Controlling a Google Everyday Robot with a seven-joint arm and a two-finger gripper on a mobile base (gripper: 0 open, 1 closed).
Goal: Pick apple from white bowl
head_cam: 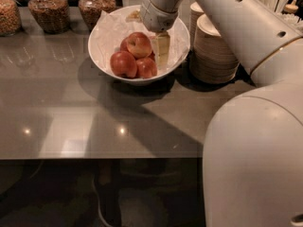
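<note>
The white bowl (102, 56) stands at the back of the grey table, lined with crinkled white paper. It holds four apples. The red-orange apple (138, 44) with pale blush lies on top of two darker red apples (124, 64). My gripper (161, 55) reaches down into the bowl from above, right beside the top apple on its right side, close to it or touching it. My wrist (158, 11) hangs over the bowl's back rim and hides part of the paper.
Two stacks of cream disposable bowls (215, 48) stand right of the white bowl. Glass jars of nuts and grains (46, 11) line the back left. My white arm and base (251, 141) fill the right side. The table's front edge (94, 157) runs across the lower middle.
</note>
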